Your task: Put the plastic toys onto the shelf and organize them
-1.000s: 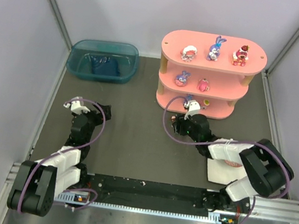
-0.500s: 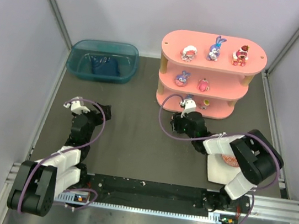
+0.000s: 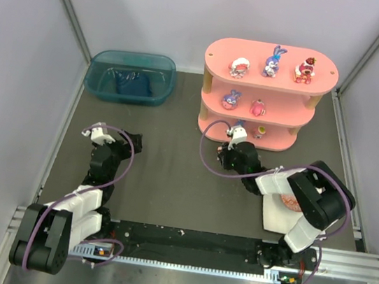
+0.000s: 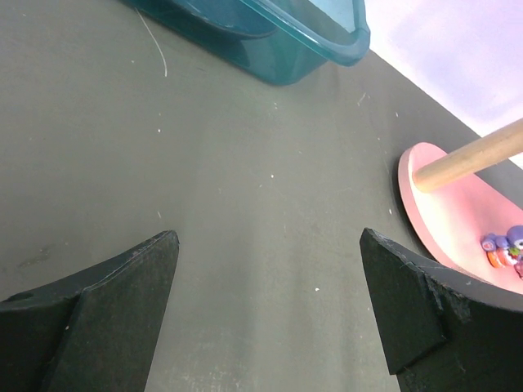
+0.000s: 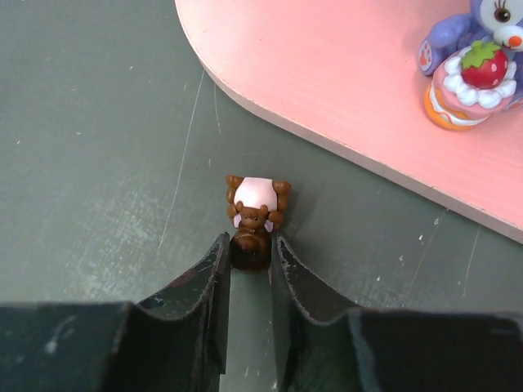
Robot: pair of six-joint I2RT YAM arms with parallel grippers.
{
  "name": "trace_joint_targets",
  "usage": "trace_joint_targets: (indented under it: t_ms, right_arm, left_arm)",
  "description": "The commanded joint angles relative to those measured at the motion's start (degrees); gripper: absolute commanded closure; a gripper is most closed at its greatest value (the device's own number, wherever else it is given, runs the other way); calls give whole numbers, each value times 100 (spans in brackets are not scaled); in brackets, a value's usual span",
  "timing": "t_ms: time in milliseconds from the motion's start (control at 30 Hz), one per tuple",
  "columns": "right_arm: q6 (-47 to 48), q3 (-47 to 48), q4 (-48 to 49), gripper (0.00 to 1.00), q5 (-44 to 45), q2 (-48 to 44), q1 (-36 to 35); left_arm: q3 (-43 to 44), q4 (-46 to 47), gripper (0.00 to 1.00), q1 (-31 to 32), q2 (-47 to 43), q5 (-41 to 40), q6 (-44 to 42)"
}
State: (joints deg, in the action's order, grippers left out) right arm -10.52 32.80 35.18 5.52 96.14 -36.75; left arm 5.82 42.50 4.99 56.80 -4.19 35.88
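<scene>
The pink three-tier shelf [image 3: 290,60] stands at the back right. Its top board holds a pink figurine [image 3: 239,67], a purple-blue bunny [image 3: 274,61] and a red figurine [image 3: 303,69]. The middle board holds a purple one [image 3: 231,99] and a pink one [image 3: 258,108]. The bottom board holds a small one [image 3: 262,130]. My right gripper [image 5: 250,243] is shut on a tiny brown bear figurine [image 5: 255,208], low over the mat just in front of the bottom board [image 5: 343,90]. A purple toy with a strawberry cake [image 5: 470,65] stands on that board. My left gripper [image 4: 270,286] is open and empty.
A teal translucent bin [image 3: 131,76] sits at the back left and also shows in the left wrist view [image 4: 278,33]. A white pad [image 3: 276,216] with a red-orange egg [image 3: 294,203] lies under my right arm. The shelf's end and a wooden post [image 4: 474,155] show at the left wrist view's right.
My right gripper has moved a little left and closer to the shelf's bottom board, its elbow drawing in. My left arm has not moved.
</scene>
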Motion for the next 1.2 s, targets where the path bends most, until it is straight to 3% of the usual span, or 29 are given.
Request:
trace_joint_targets:
  t_ms: [0, 100, 333, 500, 667, 800, 900, 1033, 1167]
  right_arm:
    - [24, 183, 95, 89, -103, 54, -86]
    - [7, 192, -37, 100, -218, -33, -113]
    - [181, -89, -757, 100, -323, -1315, -789]
    - [577, -238, -1399, 100, -1605, -2739, -1316]
    - [833, 42, -2418, 100, -2493, -3496, -1791]
    - [1017, 376, -2902, 100, -2653, -3602, -2090]
    - [1217, 666, -3096, 100, -2416, -3479, -2406]
    - [1281, 859, -3008, 100, -1977, -3304, -2635]
    - [1342, 939, -2929, 100, -1774, -3277, -2732]
  left_arm:
    - [156, 321, 2, -25, -89, 392, -19]
    - [121, 145, 2, -16, -317, 813, -20]
    - [340, -1452, 3, -16, -1793, 1499, 560]
    - [902, -3034, 4, -7, -2743, 2763, 605]
    - [964, -3046, 10, 28, -3244, 4274, 797]
    - [1262, -3309, 10, 107, -3333, 5215, 746]
    - [1491, -3485, 11, 291, -3245, 5375, 702]
    - [1755, -3959, 14, 870, -3070, 4921, 412]
    - [1930, -4161, 19, 2054, -2762, 4147, 210]
